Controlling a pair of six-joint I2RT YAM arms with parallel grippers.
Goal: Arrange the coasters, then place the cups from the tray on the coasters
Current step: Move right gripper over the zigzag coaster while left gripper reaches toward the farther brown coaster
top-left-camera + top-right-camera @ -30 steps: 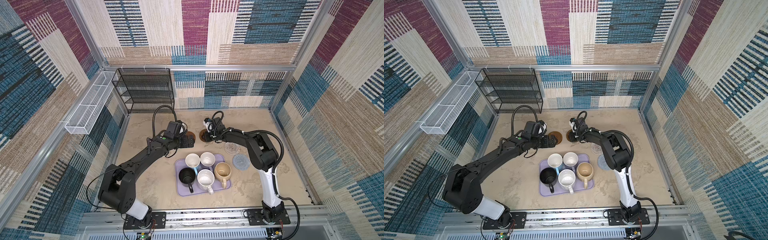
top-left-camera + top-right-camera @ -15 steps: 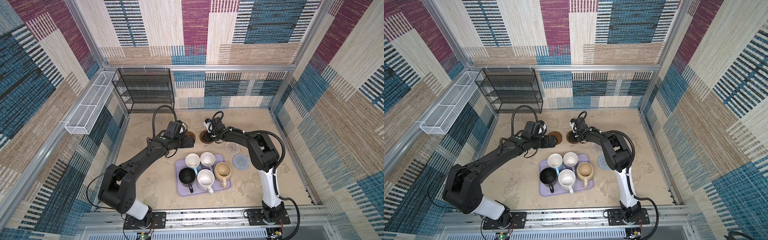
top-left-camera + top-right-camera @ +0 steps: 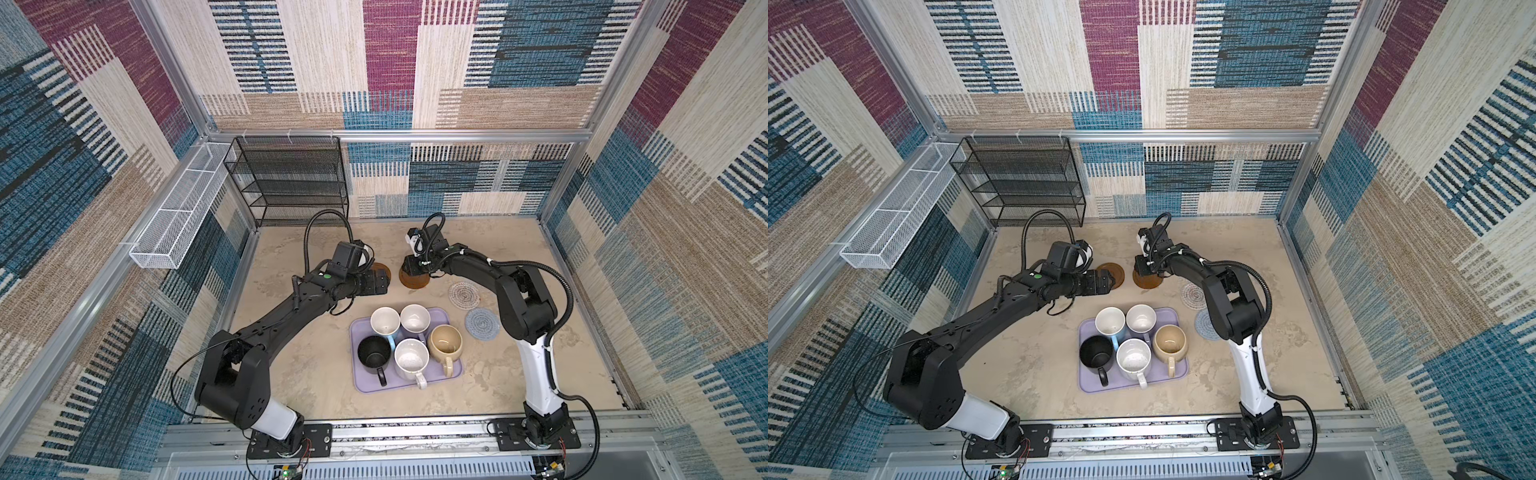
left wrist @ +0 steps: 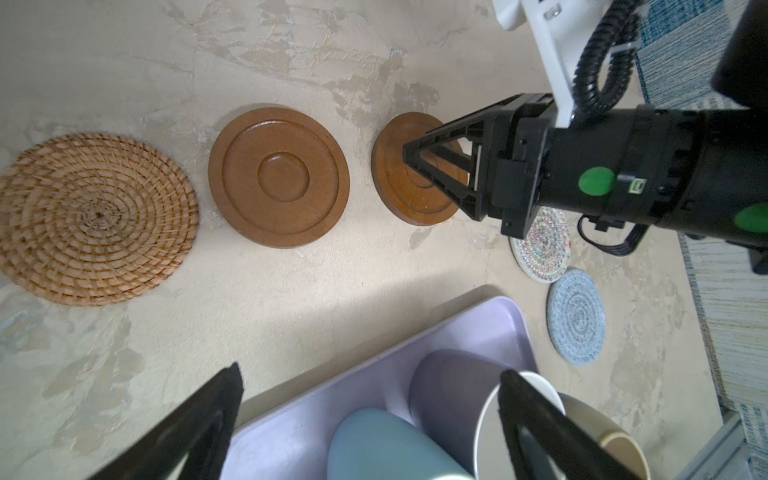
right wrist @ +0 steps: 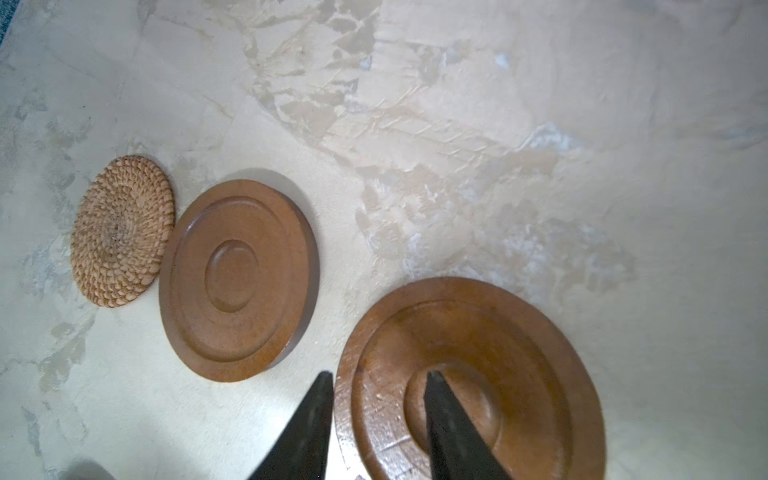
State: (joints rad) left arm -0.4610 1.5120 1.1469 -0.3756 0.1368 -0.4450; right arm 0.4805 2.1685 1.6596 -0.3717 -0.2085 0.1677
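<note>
The table (image 3: 316, 374) I work on is beige and looks like plaster. The lavender tray (image 3: 362, 384) lies flat near its front middle. Behind the tray there is a row: the rattan coaster (image 4: 93, 218), the first brown coaster (image 4: 278, 176) and the second brown coaster (image 4: 399, 195). The white crochet coaster (image 3: 463, 294) and the grey-blue crochet coaster (image 3: 482, 324) lie right of the tray. A black wire rack (image 3: 291, 183) stands in the far left corner.

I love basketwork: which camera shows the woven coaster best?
The left wrist view: the woven rattan coaster is largest there, coils sharp, beside a brown coaster. The right wrist view shows it whole but smaller. In both top views I cannot find it; the left arm seems to cover it.
</note>
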